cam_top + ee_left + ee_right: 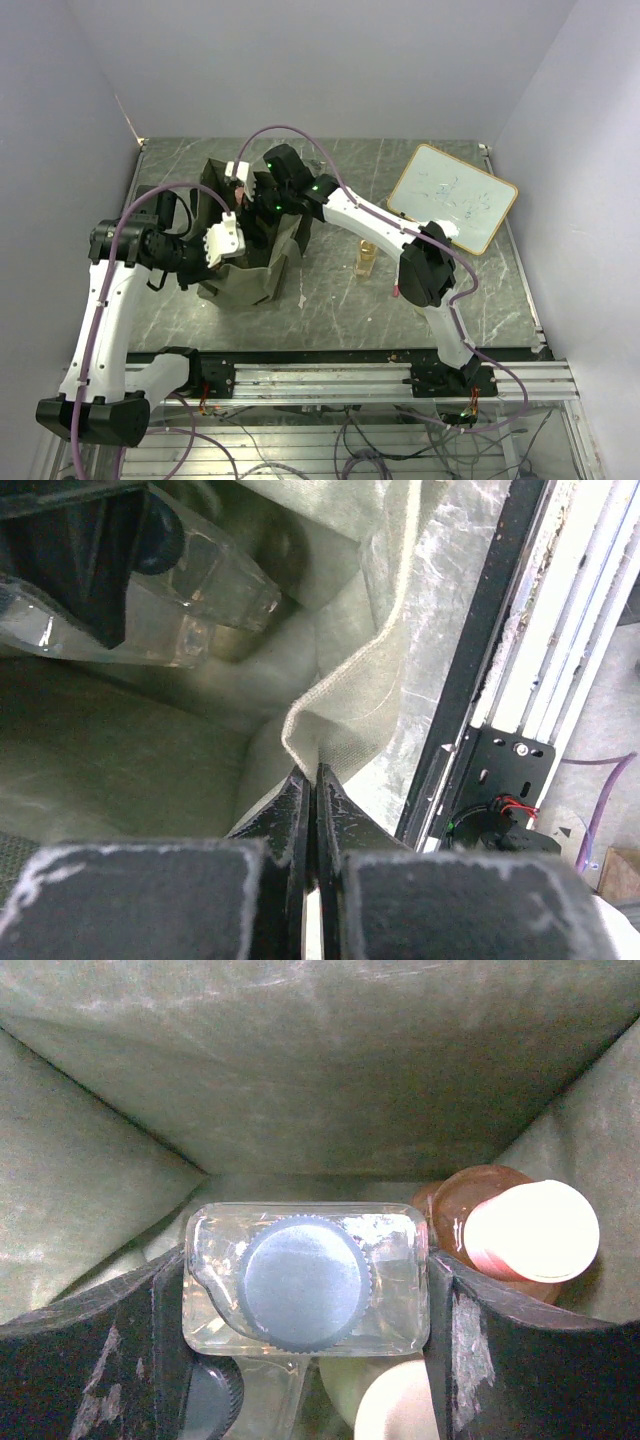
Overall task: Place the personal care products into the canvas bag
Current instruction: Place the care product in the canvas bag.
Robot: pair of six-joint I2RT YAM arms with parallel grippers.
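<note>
Right gripper (305,1305) pinches one clear bottle (300,1235) between both fingers, deep inside the canvas bag (300,1070). Three more lie beside it: one amber bottle (462,1205), one pale-capped bottle (392,1402), one dark-capped bottle (212,1396). Left gripper (312,790), pressed together, nips the bag's rim. One yellowish bottle (366,258) stands on the table (330,305) near one whiteboard (452,197)

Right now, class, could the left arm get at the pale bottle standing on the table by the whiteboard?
Probably not: the left fingers are shut on the canvas bag's rim, and the bag and right arm lie between them and the bottle.
</note>
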